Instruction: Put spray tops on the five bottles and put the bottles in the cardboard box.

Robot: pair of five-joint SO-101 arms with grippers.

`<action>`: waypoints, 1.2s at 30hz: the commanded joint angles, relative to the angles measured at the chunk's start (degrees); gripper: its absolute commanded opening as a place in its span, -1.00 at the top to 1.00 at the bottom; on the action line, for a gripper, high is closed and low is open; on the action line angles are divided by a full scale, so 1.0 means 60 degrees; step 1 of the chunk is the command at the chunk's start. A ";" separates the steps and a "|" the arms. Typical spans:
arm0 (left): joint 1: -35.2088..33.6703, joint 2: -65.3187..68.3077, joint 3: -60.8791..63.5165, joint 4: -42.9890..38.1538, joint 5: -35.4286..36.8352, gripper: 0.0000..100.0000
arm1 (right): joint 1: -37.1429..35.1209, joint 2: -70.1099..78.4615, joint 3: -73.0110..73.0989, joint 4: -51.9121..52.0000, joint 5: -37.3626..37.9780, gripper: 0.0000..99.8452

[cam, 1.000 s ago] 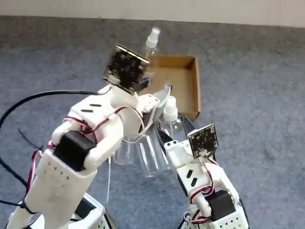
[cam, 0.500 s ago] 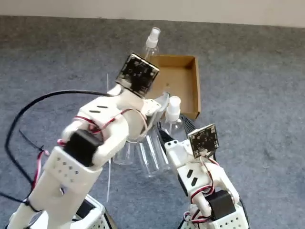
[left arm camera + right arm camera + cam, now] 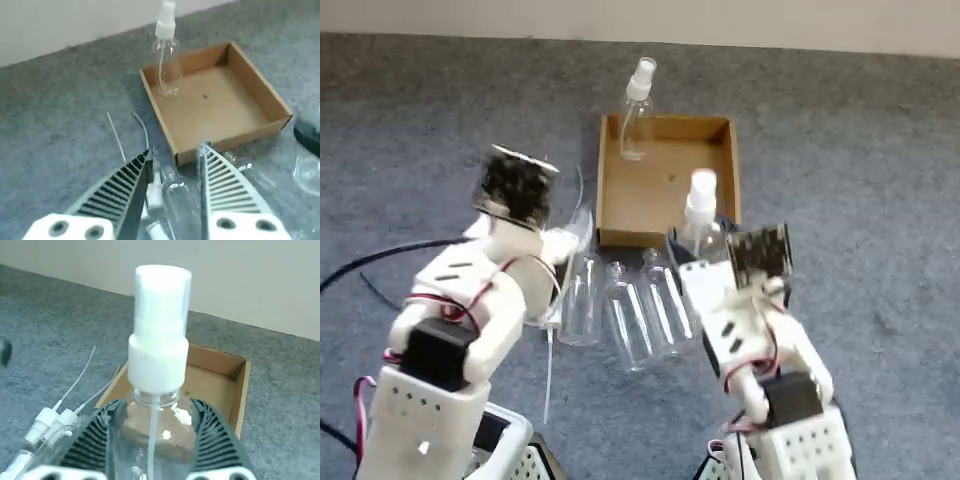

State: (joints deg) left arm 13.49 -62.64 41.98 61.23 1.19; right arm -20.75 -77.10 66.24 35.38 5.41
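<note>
The right gripper [image 3: 156, 410] is clamped around a clear capped bottle [image 3: 701, 205], holding it upright just at the near edge of the cardboard box [image 3: 731, 180]. A second capped bottle [image 3: 167, 65] stands in the box's far corner. The left gripper [image 3: 175, 150] is partly open and holds nothing. It hangs over three uncapped bottles [image 3: 625, 320] lying on the grey bench beside loose spray tops [image 3: 42, 422].

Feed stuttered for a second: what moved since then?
The left arm drew back from over the brown cardboard box, jaws open. The right arm, jaws shut on the clear plastic bottle with white spray top, carried it toward the box. The capped bottle standing in the box and three uncapped bottles stayed put.
</note>
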 commanded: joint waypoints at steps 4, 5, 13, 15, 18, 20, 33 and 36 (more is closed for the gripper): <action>-0.0037 -0.1297 0.3245 -0.2022 -0.0410 0.70 | -0.0110 0.4960 -0.4623 -0.0168 0.0029 0.99; 0.0051 -0.1473 0.3436 -0.2051 -0.0425 0.70 | -0.0271 0.5619 -0.5136 0.0139 0.0029 0.99; 0.0696 -0.2835 0.4125 -0.2051 -0.0425 0.70 | -0.1810 0.8828 -0.8286 0.1736 0.0029 0.99; 0.0652 -0.2996 0.4168 -0.2081 -0.0425 0.70 | -0.2088 0.8945 -0.8652 0.1883 0.0029 0.99; 0.0681 -0.2982 0.4183 -0.2081 -0.0410 0.58 | -0.2366 0.8960 -0.8813 0.2293 0.0029 0.99; 0.0681 -0.2908 0.4183 -0.2095 -0.0410 0.48 | -0.2484 0.8960 -0.8842 0.2659 0.0029 0.99; 0.0608 -0.1473 0.4183 -0.3121 -0.0454 0.42 | -0.2557 0.8945 -0.8872 0.3729 -0.0498 0.99; 0.0593 -0.1370 0.4183 -0.3209 -0.0469 0.42 | -0.2557 0.8945 -0.8872 0.3919 -0.0498 0.99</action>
State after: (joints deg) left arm 16.84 -71.69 67.38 44.70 -1.27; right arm -35.52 -23.03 16.92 57.54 3.30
